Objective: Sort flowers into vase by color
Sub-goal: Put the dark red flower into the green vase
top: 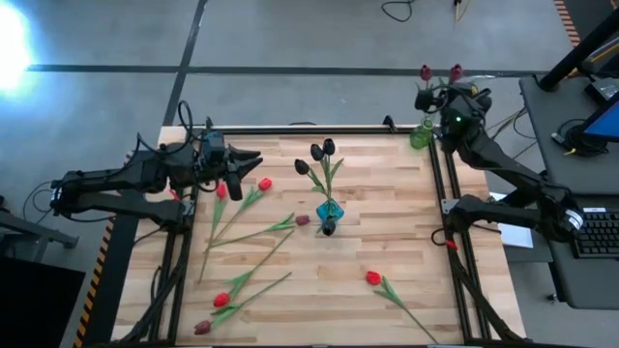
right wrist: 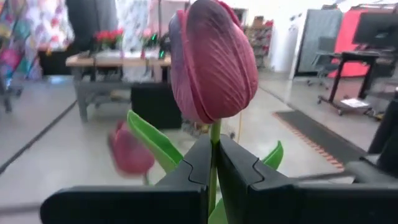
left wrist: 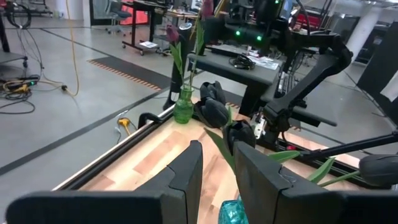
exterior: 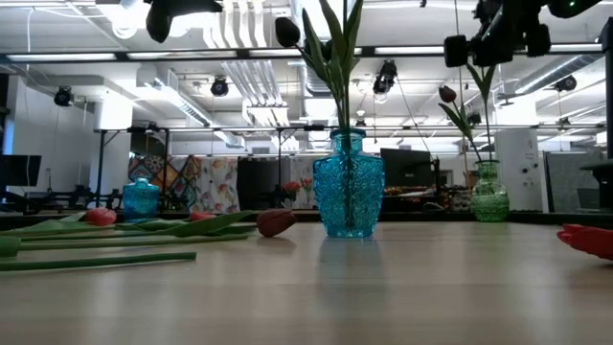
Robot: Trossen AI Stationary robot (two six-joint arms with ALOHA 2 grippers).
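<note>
My right gripper (right wrist: 212, 163) is high above the green vase (top: 422, 135) at the table's far right corner, shut on a maroon tulip (right wrist: 211, 62). A second maroon tulip (exterior: 447, 93) stands in that vase by its stem. The blue vase (top: 329, 209) at the table's middle holds four black tulips (top: 317, 153). Red tulips (top: 264, 184) and maroon ones (top: 302, 220) lie flat on the table's left half, and one red tulip (top: 372, 278) lies near the front right. My left gripper (left wrist: 217, 180) is open and empty over the far left of the table. My right gripper pinches the maroon tulip's thin green stem (right wrist: 214, 134) just below the head, between its two fingers. The fingers lie roughly level, across the upright stem. The head stands above the fingers. The stem (exterior: 484, 125) runs down from the gripper into the green vase (exterior: 488, 196).
A black frame rail (top: 319, 129) runs along the table's far edge and sides. Long stems and leaves (top: 247, 237) spread across the left half of the wooden top. A desk with a keyboard (top: 600, 232) stands beyond the right side.
</note>
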